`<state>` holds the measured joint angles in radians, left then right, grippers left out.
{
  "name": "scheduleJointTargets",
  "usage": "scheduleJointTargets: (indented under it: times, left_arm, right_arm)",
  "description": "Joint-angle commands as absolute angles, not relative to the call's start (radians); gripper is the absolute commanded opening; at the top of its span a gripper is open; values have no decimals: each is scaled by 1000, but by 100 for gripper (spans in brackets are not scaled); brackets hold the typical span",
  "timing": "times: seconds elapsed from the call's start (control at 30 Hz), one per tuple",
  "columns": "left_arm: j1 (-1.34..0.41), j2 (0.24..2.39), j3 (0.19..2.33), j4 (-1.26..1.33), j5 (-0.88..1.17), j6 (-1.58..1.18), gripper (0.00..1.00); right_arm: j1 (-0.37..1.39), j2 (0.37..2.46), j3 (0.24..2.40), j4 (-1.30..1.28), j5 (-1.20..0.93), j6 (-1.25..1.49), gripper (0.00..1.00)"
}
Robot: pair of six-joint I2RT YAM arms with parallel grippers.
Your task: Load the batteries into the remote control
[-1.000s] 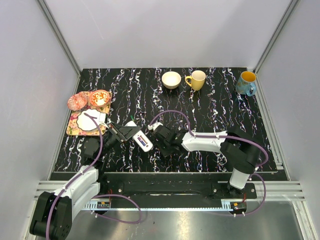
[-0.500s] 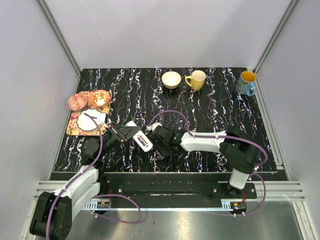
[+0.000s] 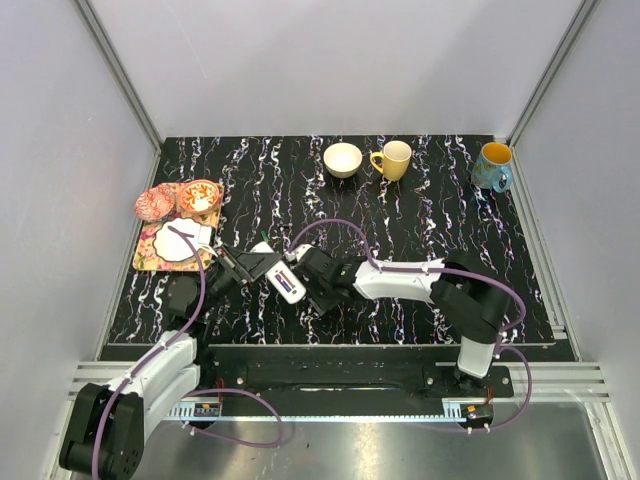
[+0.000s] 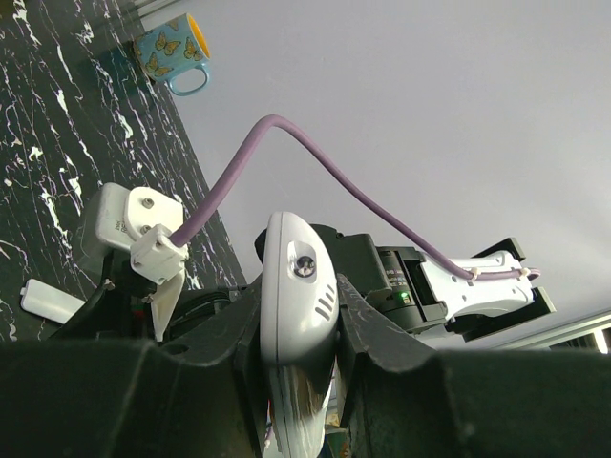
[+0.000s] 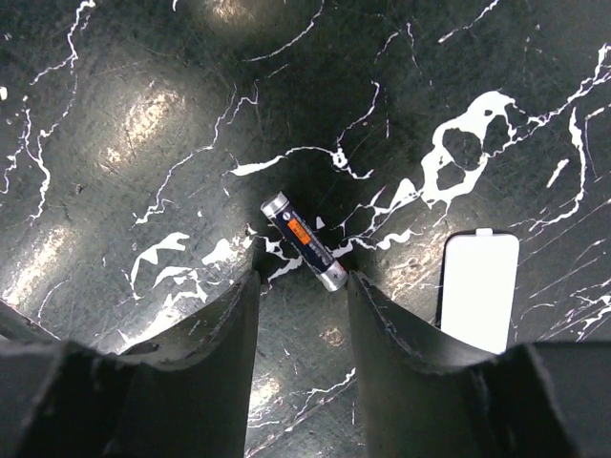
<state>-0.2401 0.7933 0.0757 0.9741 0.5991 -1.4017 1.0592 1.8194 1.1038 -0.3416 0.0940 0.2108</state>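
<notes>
My left gripper (image 4: 298, 310) is shut on the remote control (image 4: 298, 286), a slim white handset that stands on edge between the black fingers (image 4: 234, 329). The top view shows the remote control (image 3: 287, 284) held just above the table, left of centre, with its dark patch facing up. A dark blue battery (image 5: 304, 241) with an orange label and silver ends lies diagonally on the black marbled table. My right gripper (image 5: 303, 279) hovers open over it, and the battery's near end sits just past the fingertips. From above, the right gripper (image 3: 318, 285) hides the battery.
A white battery cover (image 5: 480, 291) lies flat right of the battery. At the back stand a cream bowl (image 3: 343, 159), a yellow mug (image 3: 393, 159) and a blue mug (image 3: 493, 166). A tray (image 3: 150, 262) with plates and small dishes sits at the left edge.
My right gripper has gone from shut to open, and its arm has shifted slightly left toward the remote. The left arm and the remote have not moved.
</notes>
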Motion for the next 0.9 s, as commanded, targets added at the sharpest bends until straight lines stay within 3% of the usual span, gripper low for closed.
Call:
scheduleJointTargets:
  times: [0.0,0.13,0.37,0.7,0.73,0.83,0.87]
  left_arm:
    - [-233,785,77,1055,615,-1411,0]
    - [-233,787,77,1055,617,-1411,0]
    - [-233,785,78,1063,621,-1420,0]
    - [-233,779,95,1069,629,-1428,0]
    - [-233,781,95,1059,624,-1428,0]
    - [-233,784,86,1054,592,-1431,0]
    - [-235,787,77,1057,565,-1436,0]
  right_arm:
    - [1068,1859,1137,-318,69,196,49]
    - [1068,1873,1158,-327,123,202,59]
    - [1057,1864,1170,-344,207,235,62]
    - [865,1617,1179,-299,163,350,73]
    - [836,1618,1190,-298,166,350,72]
    - [790,1632,1219,-269,215,374,56]
    - [778,1638,1221,-253,224,389,37]
